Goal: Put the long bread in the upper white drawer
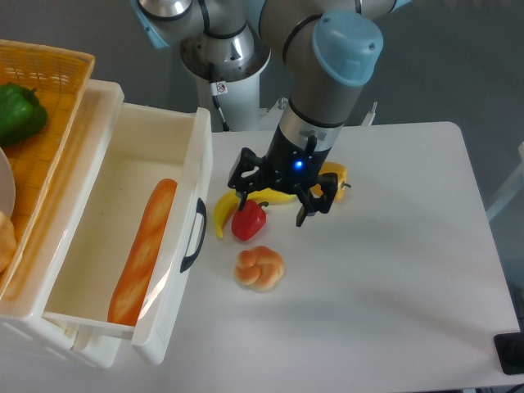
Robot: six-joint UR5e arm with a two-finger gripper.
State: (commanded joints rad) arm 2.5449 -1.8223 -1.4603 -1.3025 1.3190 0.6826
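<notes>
The long bread (146,250), a slender orange-golden baguette, lies lengthwise on the floor of the upper white drawer (201,155). The drawer is pulled open, with its dark curved handle (194,236) on the front panel. My gripper (273,207) is to the right of the drawer and apart from it. It hovers over the table above a yellow banana and a red pepper. Its jaws are spread wide and hold nothing.
A yellow banana (223,214), a red pepper (248,221) and a round knotted bun (259,268) lie on the white table (393,270) just right of the drawer. A woven yellow basket (49,70) with a green pepper (18,113) stands at the far left.
</notes>
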